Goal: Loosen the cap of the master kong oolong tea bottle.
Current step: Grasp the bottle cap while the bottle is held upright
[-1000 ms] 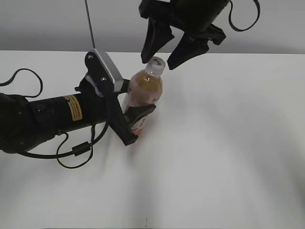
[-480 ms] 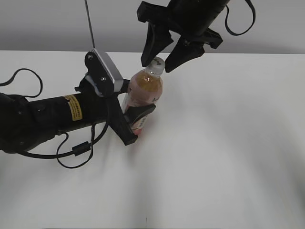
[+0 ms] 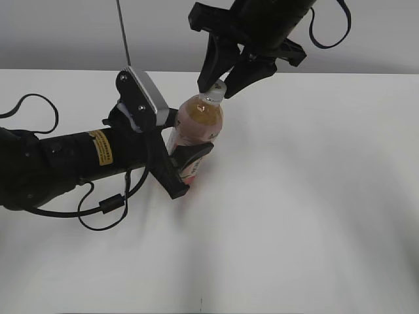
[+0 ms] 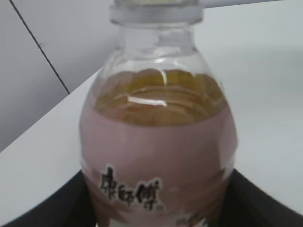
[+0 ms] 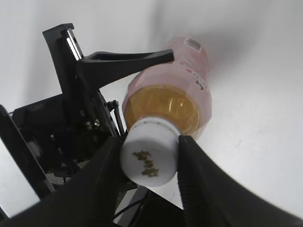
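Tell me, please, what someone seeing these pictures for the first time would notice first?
Most striking is the master kong oolong tea bottle of amber tea, held tilted above the white table, clamped around its labelled body by the left gripper reaching in from the left. Right above it, the right gripper comes down from the top, its black jaws closed against both sides of the small white cap.

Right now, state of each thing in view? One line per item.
master kong oolong tea bottle: tilted, held above the table, tea filling it to the shoulder, body clamped.
cap: on the neck, pinched between the right fingers.
left gripper: shut on the bottle's body.
right gripper: shut on the cap from above.
table: white, clear beneath the bottle.
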### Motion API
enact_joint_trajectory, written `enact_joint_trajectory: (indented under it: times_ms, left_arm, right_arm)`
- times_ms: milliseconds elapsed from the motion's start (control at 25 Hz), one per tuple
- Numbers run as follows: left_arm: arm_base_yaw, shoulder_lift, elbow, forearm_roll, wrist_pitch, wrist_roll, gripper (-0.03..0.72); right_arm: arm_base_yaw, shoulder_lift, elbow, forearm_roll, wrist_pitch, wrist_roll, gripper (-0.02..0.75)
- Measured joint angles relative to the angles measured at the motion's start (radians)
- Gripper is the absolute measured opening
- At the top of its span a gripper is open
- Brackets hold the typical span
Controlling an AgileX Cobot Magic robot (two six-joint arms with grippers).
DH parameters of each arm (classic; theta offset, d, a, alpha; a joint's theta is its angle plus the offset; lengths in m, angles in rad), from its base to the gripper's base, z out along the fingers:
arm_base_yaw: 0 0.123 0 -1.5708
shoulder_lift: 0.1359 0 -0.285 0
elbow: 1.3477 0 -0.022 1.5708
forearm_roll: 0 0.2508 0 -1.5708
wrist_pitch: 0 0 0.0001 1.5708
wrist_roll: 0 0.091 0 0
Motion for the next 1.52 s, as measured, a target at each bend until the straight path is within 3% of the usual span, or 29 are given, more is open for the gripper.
enact_joint_trajectory:
  times_ms: [240, 640, 1520]
  left_arm:
    - [0.0, 0.0, 0.0, -0.001, 0.0, 0.0, 0.413]
    - [0.0, 0.0, 0.0, -0.001, -0.001, 0.0, 0.413]
    - [0.003, 0.0, 0.0, -0.044, -0.004, 0.0, 0.413]
  right_arm:
    - [0.0, 0.0, 0.0, -0.001, 0.001, -0.077, 0.283]
    - [0.0, 0.0, 0.0, -0.006, 0.006, -0.509, 0.281]
    - [0.002, 0.0, 0.0, 0.005, -0.061, -1.872, 0.274]
